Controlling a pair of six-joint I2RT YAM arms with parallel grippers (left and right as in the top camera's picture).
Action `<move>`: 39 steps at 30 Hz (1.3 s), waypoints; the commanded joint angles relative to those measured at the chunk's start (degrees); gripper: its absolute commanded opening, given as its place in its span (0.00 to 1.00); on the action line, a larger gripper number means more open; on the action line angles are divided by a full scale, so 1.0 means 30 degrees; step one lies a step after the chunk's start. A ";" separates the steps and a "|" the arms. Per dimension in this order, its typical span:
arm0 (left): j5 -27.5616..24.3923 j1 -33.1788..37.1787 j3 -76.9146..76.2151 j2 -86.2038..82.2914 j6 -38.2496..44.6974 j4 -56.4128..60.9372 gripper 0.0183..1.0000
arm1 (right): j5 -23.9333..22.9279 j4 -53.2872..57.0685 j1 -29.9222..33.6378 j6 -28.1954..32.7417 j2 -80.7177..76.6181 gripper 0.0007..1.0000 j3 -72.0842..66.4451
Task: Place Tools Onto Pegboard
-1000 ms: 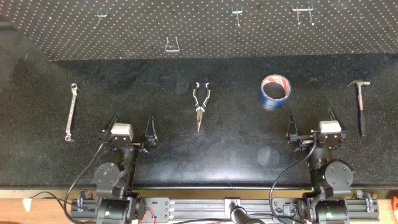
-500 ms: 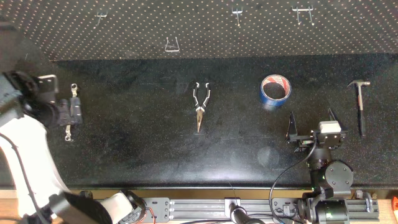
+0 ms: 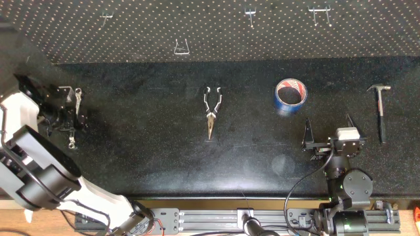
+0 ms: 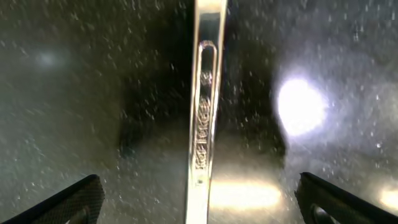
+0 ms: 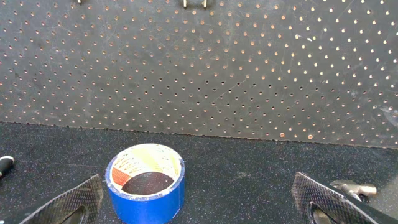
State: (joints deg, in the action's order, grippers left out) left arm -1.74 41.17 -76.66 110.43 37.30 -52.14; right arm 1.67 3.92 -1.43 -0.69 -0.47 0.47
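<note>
A silver wrench [image 3: 72, 139] lies at the table's far left, and its shaft [image 4: 205, 112] runs up the middle of the left wrist view. My left gripper [image 3: 71, 113] hovers low over that shaft, open, with one finger on each side [image 4: 200, 202]; I cannot tell whether it touches the wrench. Pliers [image 3: 210, 111] lie mid-table. A blue tape roll [image 3: 290, 96] [image 5: 146, 183] and a hammer [image 3: 380, 113] lie to the right. My right gripper [image 3: 328, 133] [image 5: 199, 205] rests open near the front edge, facing the tape.
The black pegboard [image 3: 216, 29] [image 5: 205, 74] rises behind the table with several metal hooks, among them a wire loop [image 3: 182, 47] and a double hook [image 3: 319, 14]. The hammer head [image 5: 352, 186] lies beyond and to the right of the right gripper's fingers.
The left arm left its rest spot near the front edge, swung to the far left and came down over the wrench. The right arm and the tools stayed put.
</note>
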 commanded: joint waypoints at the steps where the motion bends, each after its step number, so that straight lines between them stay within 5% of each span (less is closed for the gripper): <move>1: 0.0051 0.0000 -0.0976 0.1042 0.0240 0.0168 1.00 | 0.0109 0.0051 0.0044 0.0262 0.0131 0.99 -0.0080; 6: -0.0015 0.0000 -0.0976 0.1858 0.0750 0.0189 1.00 | 0.0109 0.0051 0.0044 0.0262 0.0131 0.99 -0.0080; 7: -0.0015 0.0000 -0.0976 0.1996 0.0743 0.0189 0.92 | 0.0102 0.0051 0.0044 0.0262 0.0138 0.99 -0.0080; 8: 0.0000 0.0000 -0.0976 0.2317 0.0736 0.0146 0.65 | 0.0109 0.0051 0.0044 0.0262 0.0131 0.99 -0.0080; 12: -0.0044 0.0007 -0.0969 0.2433 0.0721 -0.0255 0.01 | 0.0109 0.0051 0.0044 0.0262 0.0131 0.99 -0.0080; 19: -0.0168 -0.0138 -0.1129 -0.0408 0.0073 -0.1333 0.01 | 0.0109 0.0051 0.0044 0.0262 0.0131 0.99 -0.0080; 23: -0.0313 -0.0255 0.2149 -0.7759 -0.3606 0.4320 0.01 | 0.0109 0.0051 0.0044 0.0262 0.0131 0.99 -0.0080; 27: -0.0656 -0.3388 0.7766 -1.3158 -0.5945 0.8335 0.01 | 0.0109 0.0051 0.0044 0.0262 0.0131 0.99 -0.0080; 31: -0.0648 -1.0120 0.8845 -1.5701 -0.9792 1.0724 0.01 | 0.0109 0.0051 0.0044 0.0262 0.0131 0.99 -0.0080; 39: 0.0087 -1.0746 0.8845 -1.4586 -1.0360 1.2743 0.01 | 0.0109 0.0051 0.0044 0.0262 0.0131 0.99 -0.0080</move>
State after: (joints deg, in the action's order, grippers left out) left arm -3.55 8.69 -49.74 64.86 7.22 -14.61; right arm 1.65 3.92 -1.43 -0.69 -0.47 0.47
